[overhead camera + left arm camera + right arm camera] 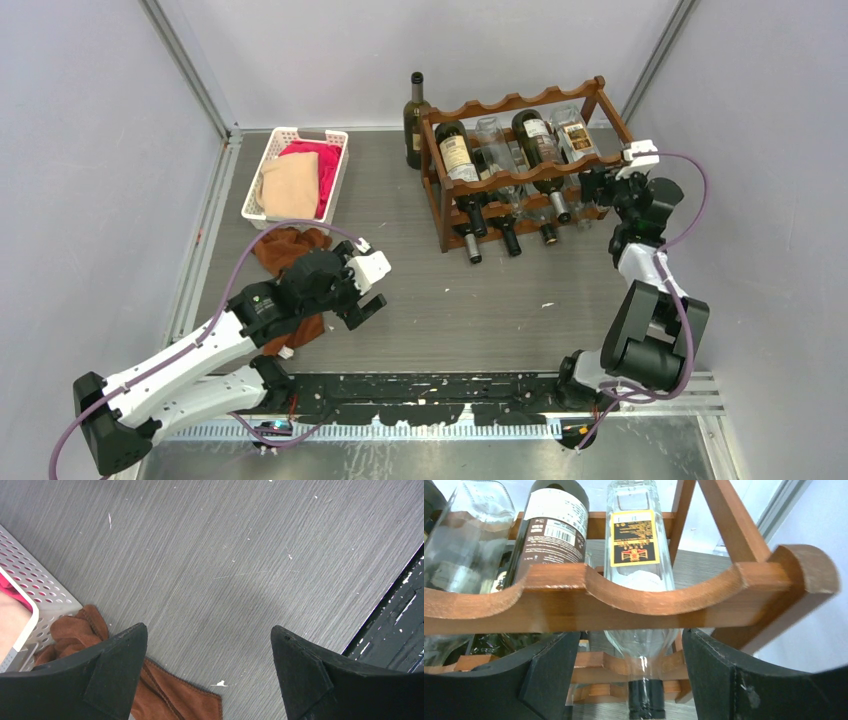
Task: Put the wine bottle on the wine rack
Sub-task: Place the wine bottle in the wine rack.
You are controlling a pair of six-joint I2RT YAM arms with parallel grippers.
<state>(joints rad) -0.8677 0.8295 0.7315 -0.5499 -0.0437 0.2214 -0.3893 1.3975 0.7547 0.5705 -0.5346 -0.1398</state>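
Wine bottle [639, 575] of clear glass, with a yellow and black label and a dark cap, lies in the rightmost scallop of the top tier of the wine rack [520, 103], its neck pointing toward the arms. The reddish-brown rack stands at the far right of the grey surface [450, 300], close to the right wall, with three more bottles on the top tier and dark necks poking out of the lower one.

The right hand [600, 186] sits at the rack's front right corner, fingers spread and gripping nothing. The left hand [362, 290] hovers open over bare surface, with wide free room between it and the rack.

The right wrist view shows the fingers [549, 680] standing on either side of the bottle's neck below the wavy front rail, with a gap on each side. The top view shows the dark bottle [416, 118] standing behind the rack, the white basket [262, 170] far left and the brown cloth [290, 245] by the left arm.
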